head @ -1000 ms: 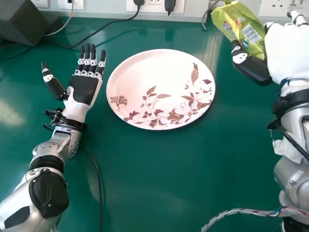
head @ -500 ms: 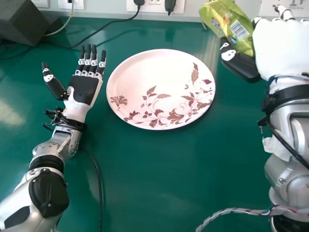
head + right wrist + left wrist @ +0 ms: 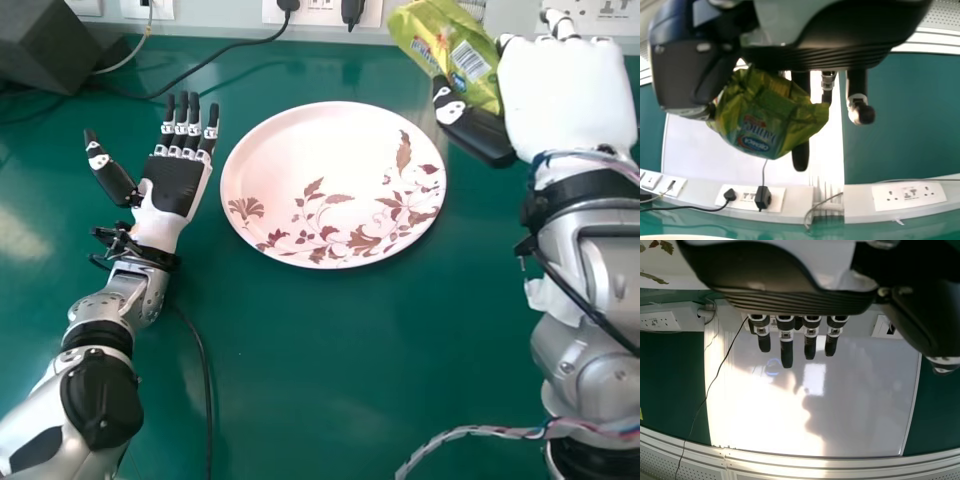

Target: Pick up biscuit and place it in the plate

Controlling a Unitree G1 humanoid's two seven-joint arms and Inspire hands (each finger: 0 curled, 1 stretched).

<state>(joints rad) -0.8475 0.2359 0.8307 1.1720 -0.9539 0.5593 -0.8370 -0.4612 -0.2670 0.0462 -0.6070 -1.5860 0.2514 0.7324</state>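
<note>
I have the biscuit [image 3: 452,55] clamped in my right hand [image 3: 567,100], its green and yellow packet squeezed between my thumb [image 3: 478,130] and my fingers. The packet is up off the green table [image 3: 310,350], past the far right part of the plate [image 3: 320,150] and apart from it, with its barcode side showing in the head view. In my right wrist view, one end of the packet bulges out beside my fingers, before the white board. My right arm comes in from the right side, well apart from my left one. The plate is round and pale pink, with brown leaves and flowers mostly along its near and right parts, and lies flat around the middle of the head view. On its left I have my left hand [image 3: 175,188], palm up, fingers straight and a little apart, thumb out to the side, holding nothing. A black cable [image 3: 207,380] runs along the table beside that arm. At the far left stands a dark box [image 3: 60,45], near the wall.
</note>
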